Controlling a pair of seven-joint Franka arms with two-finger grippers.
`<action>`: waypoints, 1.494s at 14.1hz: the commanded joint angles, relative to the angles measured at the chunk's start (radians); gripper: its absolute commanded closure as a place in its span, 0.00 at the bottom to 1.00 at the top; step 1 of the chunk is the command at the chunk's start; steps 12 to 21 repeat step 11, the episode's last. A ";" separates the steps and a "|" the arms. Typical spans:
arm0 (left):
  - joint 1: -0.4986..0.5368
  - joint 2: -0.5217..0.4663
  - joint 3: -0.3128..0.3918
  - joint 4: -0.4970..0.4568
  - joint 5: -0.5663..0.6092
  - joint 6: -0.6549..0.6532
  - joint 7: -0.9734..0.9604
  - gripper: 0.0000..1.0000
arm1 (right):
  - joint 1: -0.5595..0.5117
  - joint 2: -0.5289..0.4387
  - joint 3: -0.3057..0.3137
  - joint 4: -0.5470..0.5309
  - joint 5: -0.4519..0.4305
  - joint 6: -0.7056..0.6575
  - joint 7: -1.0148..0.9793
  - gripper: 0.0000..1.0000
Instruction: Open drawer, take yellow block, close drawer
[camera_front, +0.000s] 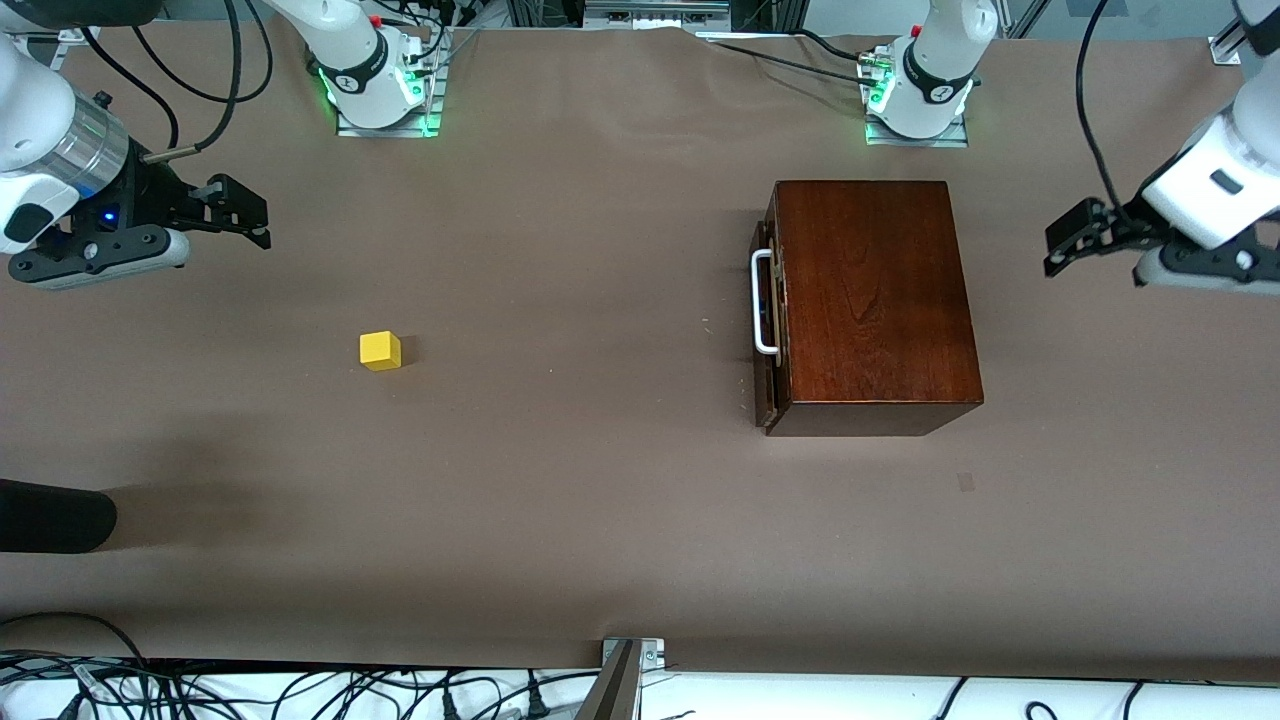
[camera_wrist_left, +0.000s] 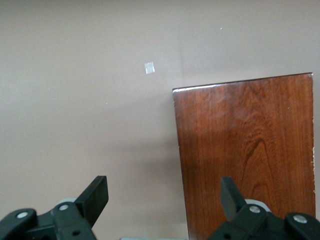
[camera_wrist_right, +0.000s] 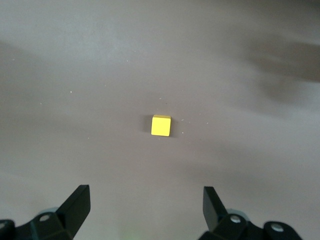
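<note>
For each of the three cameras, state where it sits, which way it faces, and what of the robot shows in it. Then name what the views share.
Front view: high across the table, facing both arm bases; shows the wooden box, the yellow block, the right tool and left tool, both open.
Left wrist view: on the left arm, looking down past its own fingers at the box top and table.
Right wrist view: on the right arm, looking down past its own fingers at the block on bare table.
Shared: front and left wrist show the box; front and right wrist show the block.

Block (camera_front: 380, 351) on table (camera_front: 600, 500), apart from box (camera_front: 870, 300)
</note>
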 joint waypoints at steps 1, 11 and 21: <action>0.014 -0.041 0.000 -0.077 -0.025 0.033 -0.021 0.00 | -0.010 0.001 0.005 0.022 -0.030 -0.022 -0.035 0.00; -0.032 -0.051 0.046 -0.086 -0.054 0.030 -0.013 0.00 | -0.008 0.003 0.009 0.022 -0.041 -0.022 -0.035 0.00; -0.032 -0.051 0.046 -0.086 -0.054 0.030 -0.013 0.00 | -0.008 0.003 0.009 0.022 -0.041 -0.022 -0.035 0.00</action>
